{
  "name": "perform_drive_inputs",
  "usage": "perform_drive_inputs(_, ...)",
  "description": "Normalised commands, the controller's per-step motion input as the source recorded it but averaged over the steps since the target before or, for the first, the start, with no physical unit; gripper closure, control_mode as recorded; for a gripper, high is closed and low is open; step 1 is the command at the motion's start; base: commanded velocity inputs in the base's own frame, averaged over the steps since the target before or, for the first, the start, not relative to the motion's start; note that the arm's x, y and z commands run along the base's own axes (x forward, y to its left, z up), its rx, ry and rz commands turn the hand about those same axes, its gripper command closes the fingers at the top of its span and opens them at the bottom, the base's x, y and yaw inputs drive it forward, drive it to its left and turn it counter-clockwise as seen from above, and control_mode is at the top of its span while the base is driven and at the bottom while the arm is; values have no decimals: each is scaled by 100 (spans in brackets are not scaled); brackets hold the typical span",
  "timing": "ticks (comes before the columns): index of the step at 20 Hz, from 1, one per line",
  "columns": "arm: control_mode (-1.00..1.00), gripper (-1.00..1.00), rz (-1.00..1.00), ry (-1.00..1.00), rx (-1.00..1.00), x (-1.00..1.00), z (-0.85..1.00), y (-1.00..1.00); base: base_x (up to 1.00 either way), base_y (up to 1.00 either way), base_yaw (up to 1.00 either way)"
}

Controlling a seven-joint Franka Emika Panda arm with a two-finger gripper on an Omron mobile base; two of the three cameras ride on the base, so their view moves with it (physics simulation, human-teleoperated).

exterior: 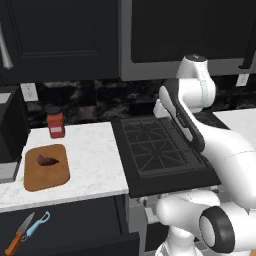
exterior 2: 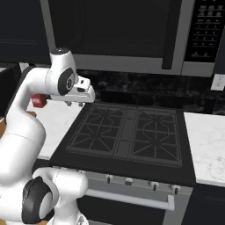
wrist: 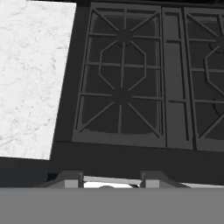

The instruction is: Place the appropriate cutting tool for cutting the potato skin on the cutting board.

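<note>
Marble counter bears the rounded wooden cutting board (lumpy potato atop) — fingers spread, empty.

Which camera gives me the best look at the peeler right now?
The left base view: the peeler lies in the open drawer beside the knife, below the cutting board. The right base and hand views look over the stove instead.
</note>
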Motion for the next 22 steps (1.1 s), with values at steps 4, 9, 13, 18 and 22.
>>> perform_drive_inputs(4,-100,-100,1,-1,-5,-17,0,24,0,0,0)
perform_drive_inputs(9,-100,-100,2,-4,-16,-51,-17,65,0,0,0)
perform_drive_inputs(13,-100,-100,5,0,-10,-49,-27,64,0,0,0)
perform_drive_inputs(18,-100,-100,2,12,1,-26,-18,62,0,0,0)
perform_drive_inputs(22,-100,-100,4,17,12,-55,-18,79,0,0,0)
